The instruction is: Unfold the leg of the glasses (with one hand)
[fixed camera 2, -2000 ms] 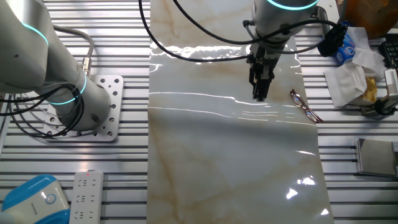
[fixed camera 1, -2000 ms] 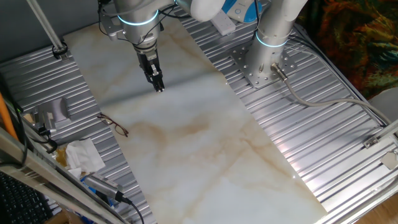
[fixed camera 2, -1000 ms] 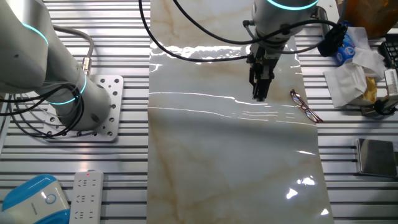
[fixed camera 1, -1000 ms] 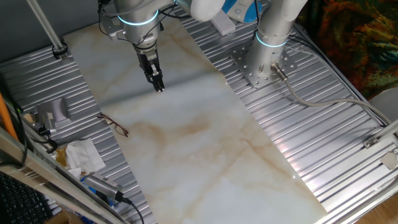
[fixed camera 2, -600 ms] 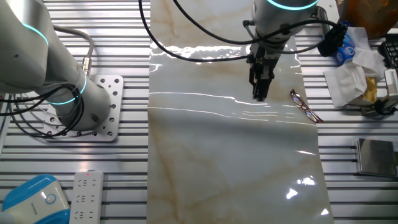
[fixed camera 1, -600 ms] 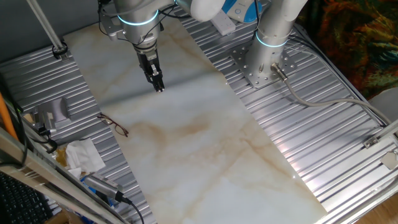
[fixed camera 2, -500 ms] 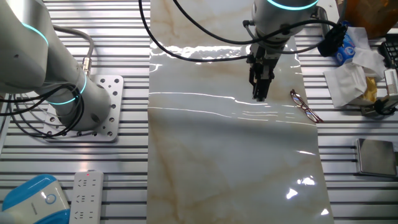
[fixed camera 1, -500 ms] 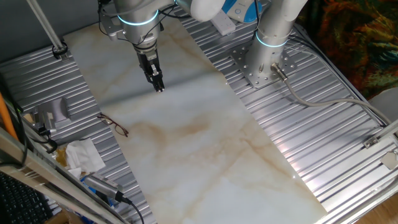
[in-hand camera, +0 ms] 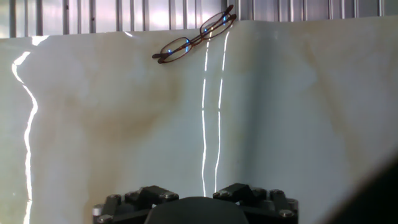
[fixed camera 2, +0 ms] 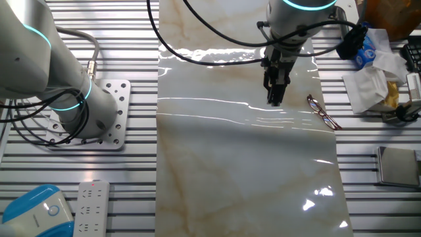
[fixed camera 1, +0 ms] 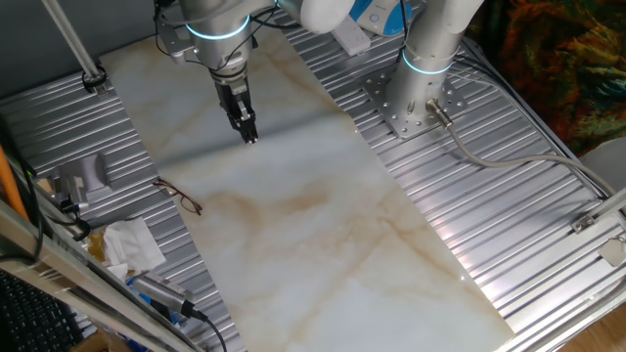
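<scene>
Nothing has moved since earlier: the pincer (fixed camera 1: 250,138) hangs closed and empty over the desk (fixed camera 1: 323,244), apart from the folded glasses (fixed camera 1: 180,197); unfolding remains undone

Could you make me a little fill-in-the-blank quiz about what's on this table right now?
1. The glasses lie at the ____ of the marble sheet.
2. The end effector holds ____.
3. The glasses' legs are ____.
4. The crumpled tissue is ____ in colour.

Missing words: edge; nothing; folded; white
</scene>
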